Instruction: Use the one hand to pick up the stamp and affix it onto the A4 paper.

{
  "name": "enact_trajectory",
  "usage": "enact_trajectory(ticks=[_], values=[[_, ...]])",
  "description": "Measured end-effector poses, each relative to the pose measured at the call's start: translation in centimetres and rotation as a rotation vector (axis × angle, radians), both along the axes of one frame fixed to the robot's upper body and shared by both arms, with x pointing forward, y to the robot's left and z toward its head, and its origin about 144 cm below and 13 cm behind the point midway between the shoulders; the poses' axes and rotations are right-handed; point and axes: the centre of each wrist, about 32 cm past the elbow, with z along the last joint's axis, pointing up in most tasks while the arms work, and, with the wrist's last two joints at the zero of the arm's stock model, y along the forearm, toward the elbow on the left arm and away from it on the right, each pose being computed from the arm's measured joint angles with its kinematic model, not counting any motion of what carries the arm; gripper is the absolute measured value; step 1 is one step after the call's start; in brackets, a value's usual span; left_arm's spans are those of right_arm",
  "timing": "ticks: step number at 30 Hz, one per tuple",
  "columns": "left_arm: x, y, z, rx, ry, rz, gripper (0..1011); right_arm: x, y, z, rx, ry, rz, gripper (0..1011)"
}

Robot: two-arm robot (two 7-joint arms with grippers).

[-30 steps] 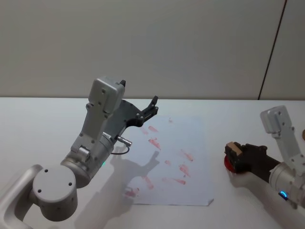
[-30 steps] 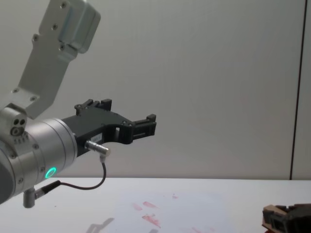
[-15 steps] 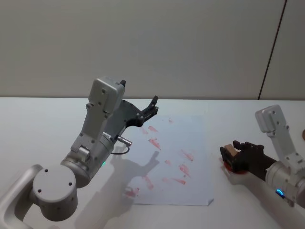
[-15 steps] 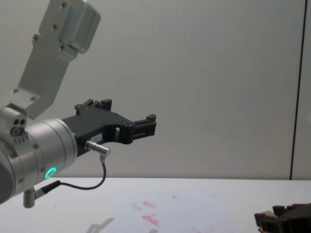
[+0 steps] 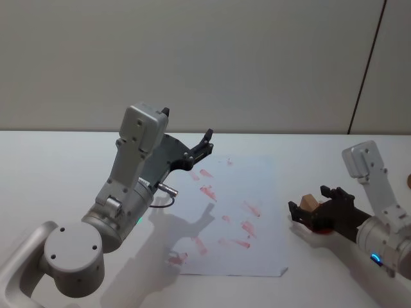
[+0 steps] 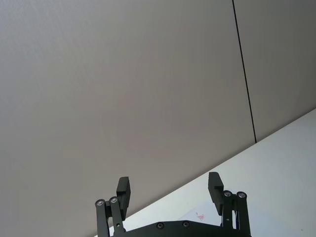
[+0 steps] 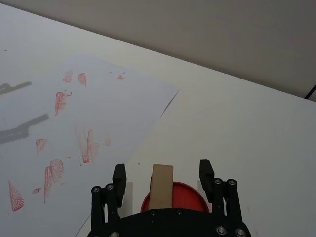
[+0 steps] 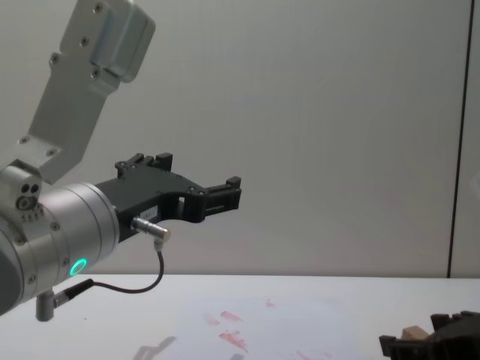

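The stamp [image 5: 309, 204] is a pale tan wooden block standing upright on a red round base [image 7: 190, 195], on the white table just right of the A4 paper [image 5: 257, 186]. My right gripper [image 5: 309, 201] is low over the table with its jaws open on either side of the stamp [image 7: 161, 186], and a gap shows on each side. The paper [image 7: 74, 108] bears several red-pink marks. My left gripper [image 5: 204, 145] hangs open and empty in the air above the paper's far left corner. It also appears in the left wrist view [image 6: 170, 190] and the chest view [image 8: 225, 196].
The left arm's silver wrist with a green ring and cable [image 8: 75, 266] fills the near left. The white table [image 5: 51, 167] runs back to a plain wall. A dark vertical seam [image 5: 366, 70] marks the wall at the right.
My right gripper has opened around the stamp, and its fingers now reach past the stamp on both sides. The left arm has not moved.
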Motion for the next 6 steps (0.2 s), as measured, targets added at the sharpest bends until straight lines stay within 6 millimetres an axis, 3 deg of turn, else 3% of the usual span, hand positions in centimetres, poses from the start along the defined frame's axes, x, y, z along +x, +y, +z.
enact_trajectory(ticks=[6], values=[[0.00,0.00,0.00,0.000,0.000,0.000,1003,0.03,0.02,-0.02,-0.001,0.001,0.000,1001]])
